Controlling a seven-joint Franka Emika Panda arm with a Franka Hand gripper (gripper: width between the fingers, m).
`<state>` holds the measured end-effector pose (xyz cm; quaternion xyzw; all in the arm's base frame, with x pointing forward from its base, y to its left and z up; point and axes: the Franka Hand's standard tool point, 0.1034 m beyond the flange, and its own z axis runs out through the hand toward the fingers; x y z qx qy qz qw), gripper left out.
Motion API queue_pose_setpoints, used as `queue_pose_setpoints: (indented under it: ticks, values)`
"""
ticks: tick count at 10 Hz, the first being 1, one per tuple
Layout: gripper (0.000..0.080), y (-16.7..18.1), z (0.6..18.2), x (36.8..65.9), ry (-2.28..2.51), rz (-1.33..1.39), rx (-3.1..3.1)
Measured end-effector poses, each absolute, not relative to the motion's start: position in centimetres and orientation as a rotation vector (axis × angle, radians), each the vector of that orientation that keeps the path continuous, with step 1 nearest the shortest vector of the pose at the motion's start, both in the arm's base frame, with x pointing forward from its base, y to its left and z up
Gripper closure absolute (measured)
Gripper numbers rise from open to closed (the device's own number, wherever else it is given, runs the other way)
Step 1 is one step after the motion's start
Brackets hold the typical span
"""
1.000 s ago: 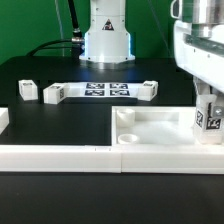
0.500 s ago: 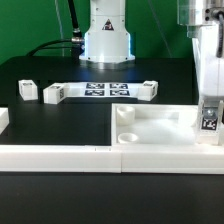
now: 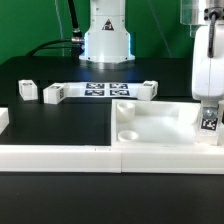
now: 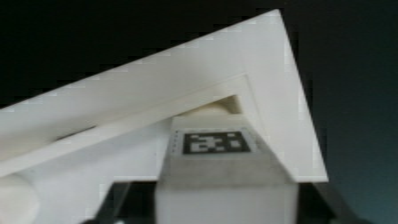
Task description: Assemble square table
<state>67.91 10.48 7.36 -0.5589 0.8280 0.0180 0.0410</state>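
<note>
Along the front edge of the table [image 3: 60,125], white border rails [image 3: 60,155] lie end to end. Directly behind them, toward the exterior view's right, rests the square table top [image 3: 160,125], rim upward, with a round socket [image 3: 127,133] in the front corner nearest the table's middle. Over the top's opposite side the end effector [image 3: 208,117] points straight down, with a tagged leg [image 3: 208,124] upright between its fingers. In the wrist view this tagged leg [image 4: 217,170] stands in a corner of the square table top [image 4: 160,90], tag toward the camera, flanked by the dark fingers [image 4: 121,205] of the end effector [image 4: 210,208]. Whether they clamp it or stand just apart from it cannot be told. Farther back, near the table's middle, lies the marker board [image 3: 100,90]. A leg block [image 3: 148,88] sits just beside its end toward the exterior view's right, a second leg block [image 3: 53,94] just beside the other end, and a third leg block [image 3: 27,90] beyond that. The arm's base [image 3: 107,40] stands at the rear edge.
</note>
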Motion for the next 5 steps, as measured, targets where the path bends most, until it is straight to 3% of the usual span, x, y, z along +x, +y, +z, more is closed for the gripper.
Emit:
queue_pose_setpoints:
  ticks: [1, 2, 3, 4, 5]
  values:
    - [0.0294, 10.5, 7.3, 67.9, 2.502, 0.053, -1.759]
    - [0.0294, 10.5, 7.3, 67.9, 2.502, 0.053, -1.760]
    - [0.0181, 10.5, 7.3, 67.9, 2.501, 0.053, -1.761]
    - [0.0159, 10.6, 7.4, 67.9, 2.499, 0.052, -1.762]
    - [0.0159, 10.8, 8.6, 68.2, 2.451, 0.035, -1.788]
